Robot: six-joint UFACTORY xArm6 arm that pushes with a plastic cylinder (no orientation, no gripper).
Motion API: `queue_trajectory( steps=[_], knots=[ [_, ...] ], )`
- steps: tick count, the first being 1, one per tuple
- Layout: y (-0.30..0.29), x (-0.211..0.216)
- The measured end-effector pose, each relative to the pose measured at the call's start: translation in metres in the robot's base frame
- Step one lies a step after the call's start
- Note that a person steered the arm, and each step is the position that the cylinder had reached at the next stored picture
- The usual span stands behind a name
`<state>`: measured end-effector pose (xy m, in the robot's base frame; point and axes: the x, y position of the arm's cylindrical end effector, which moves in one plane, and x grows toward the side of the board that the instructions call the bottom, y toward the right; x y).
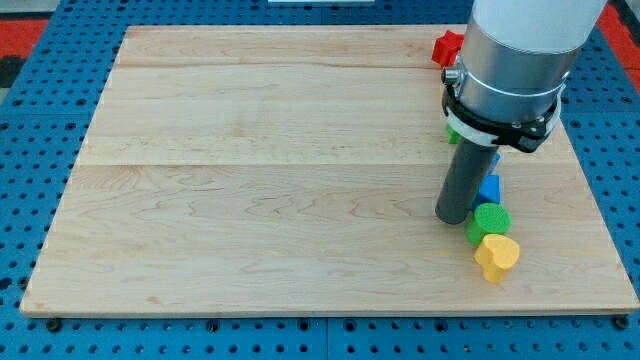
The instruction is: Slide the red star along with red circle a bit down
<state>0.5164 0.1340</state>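
Observation:
A red block (pixel 447 47), probably the red star, shows at the view's top right, partly hidden behind the arm's grey body. I cannot make out the red circle; it may be hidden by the arm. My tip (pixel 454 217) rests on the wooden board (pixel 260 170) at the right, well below the red block. It stands just left of a blue block (pixel 489 188) and a green round block (pixel 489 222), close to or touching them. A yellow heart block (pixel 497 256) lies just below the green one.
A sliver of another green block (pixel 452 132) peeks out from under the arm's collar. The board lies on a blue perforated table (pixel 30 150). The arm's wide body covers the board's upper right corner.

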Motion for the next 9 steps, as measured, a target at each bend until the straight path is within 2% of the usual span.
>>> queue_trajectory(
  steps=[4, 6, 9],
  knots=[
    [-0.012, -0.002],
    [-0.047, 0.065],
    [-0.047, 0.08]
  ],
)
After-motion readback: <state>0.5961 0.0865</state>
